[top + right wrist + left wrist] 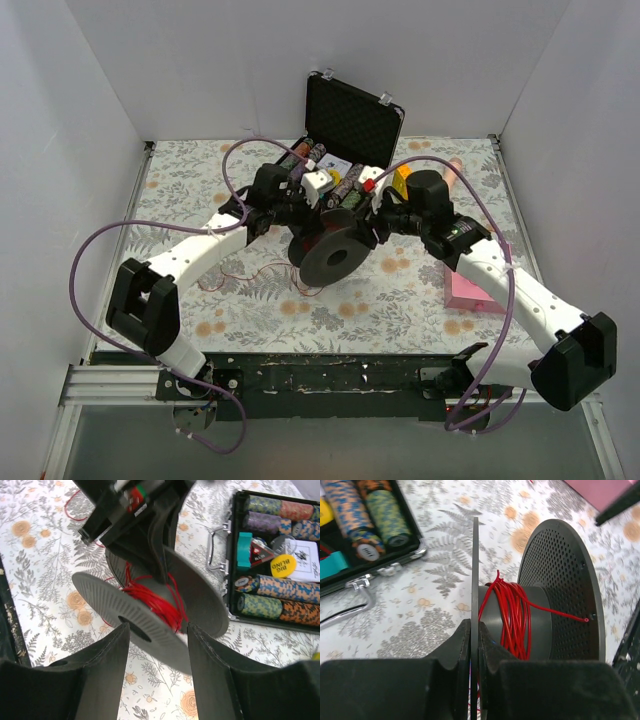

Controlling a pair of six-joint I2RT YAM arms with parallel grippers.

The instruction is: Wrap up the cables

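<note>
A black spool (331, 258) is held up off the floral cloth at the table's middle. The thin red wire (512, 622) is wound in several turns on its hub, and one end pokes through the perforated far flange (560, 590). A loose length trails on the cloth to the left (250, 272). My left gripper (475, 632) is shut on the spool's near flange, edge-on between its pads; it also shows in the top view (298, 228). My right gripper (157, 627) is open, its fingers either side of the spool's front flange (120, 607) without touching it; it is at the spool's right (372, 230).
An open black case of poker chips (352, 122) stands at the back, also in the left wrist view (365, 525) and the right wrist view (275, 560). A pink flat object (468, 290) lies under the right arm. White walls enclose the table.
</note>
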